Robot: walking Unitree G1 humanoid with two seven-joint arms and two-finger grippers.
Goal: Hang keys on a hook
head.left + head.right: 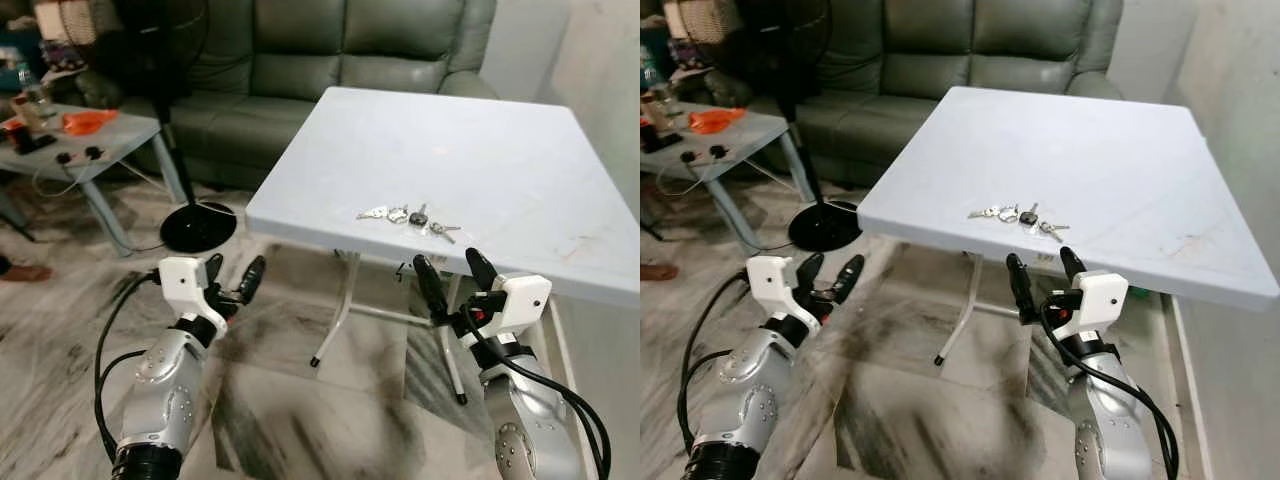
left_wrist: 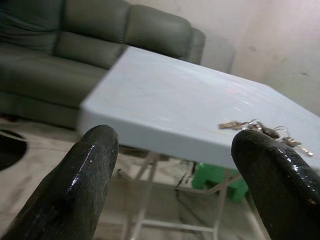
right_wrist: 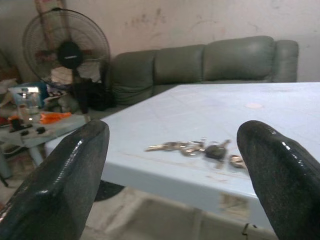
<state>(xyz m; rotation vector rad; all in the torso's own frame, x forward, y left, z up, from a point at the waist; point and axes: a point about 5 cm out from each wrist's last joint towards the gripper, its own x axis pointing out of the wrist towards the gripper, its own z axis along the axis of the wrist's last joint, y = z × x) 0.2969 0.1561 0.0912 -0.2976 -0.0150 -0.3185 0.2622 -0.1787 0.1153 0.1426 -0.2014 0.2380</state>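
**Facing one bunch of keys on one white table**

Lying near the front edge of the white folding table, just right of centre in the left eye view, is a single bunch of keys: several silver keys fanned out along a line, with one black-headed key in the middle of the bunch. Nothing touches the keys.

Two grippers show low in the frame, both in front of the table and higher than its top. The left gripper sits at lower left, its two black fingers spread apart and holding nothing. The right gripper sits at lower right, just in front of the table edge near the keys, its two fingers likewise parted and empty. In the right wrist view the keys lie between the two dark fingers, well beyond them on the tabletop.

Across the top of the frame runs one green sofa. One black standing fan rises at upper left, its round base on the marbled floor. One low grey side table at far left carries an orange item and small clutter.
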